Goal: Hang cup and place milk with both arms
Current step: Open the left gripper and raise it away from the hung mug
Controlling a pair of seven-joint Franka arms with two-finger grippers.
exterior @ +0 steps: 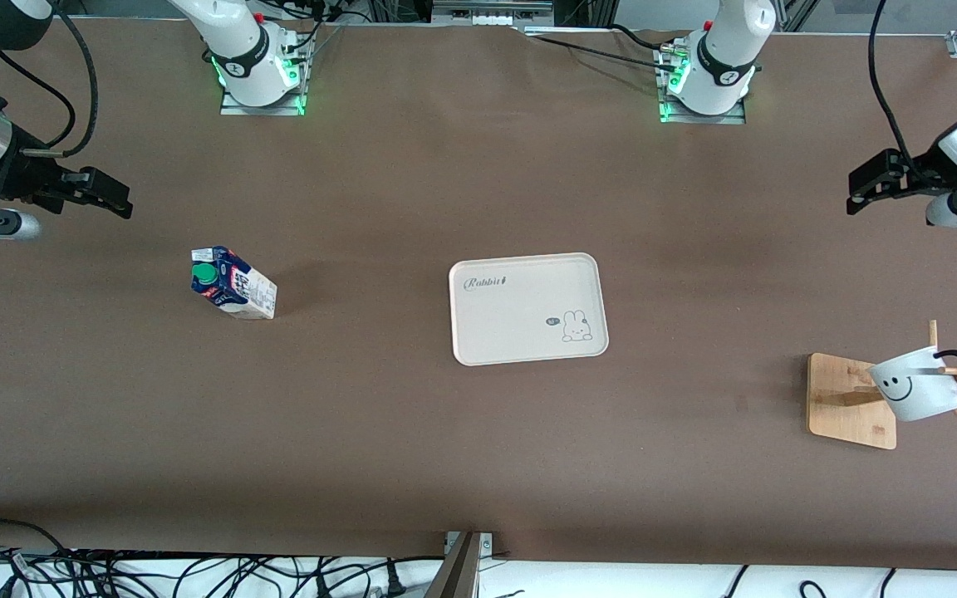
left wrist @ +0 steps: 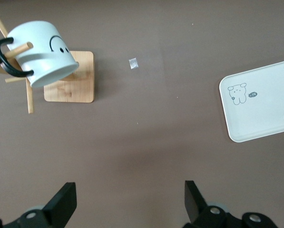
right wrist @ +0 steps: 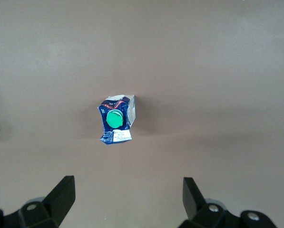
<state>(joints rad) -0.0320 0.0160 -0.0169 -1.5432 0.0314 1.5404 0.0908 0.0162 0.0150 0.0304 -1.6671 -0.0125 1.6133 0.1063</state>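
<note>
The cup (exterior: 917, 384) is found hung by its black handle on a peg of the wooden rack (exterior: 851, 401), nearest the front camera at the left arm's end of the table. The milk (exterior: 232, 282) is seen upright on the bare table toward the right arm's end, well apart from the white tray (exterior: 527, 308) at mid-table. The left gripper (exterior: 876, 184) and right gripper (exterior: 98, 193) are held wide apart and empty above the table ends.

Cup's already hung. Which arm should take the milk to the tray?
Right. The right gripper hangs open at the milk's end of the table, the carton centred in its wrist view. The left gripper, also open, is moving up near the cup rack, with the tray between.
</note>
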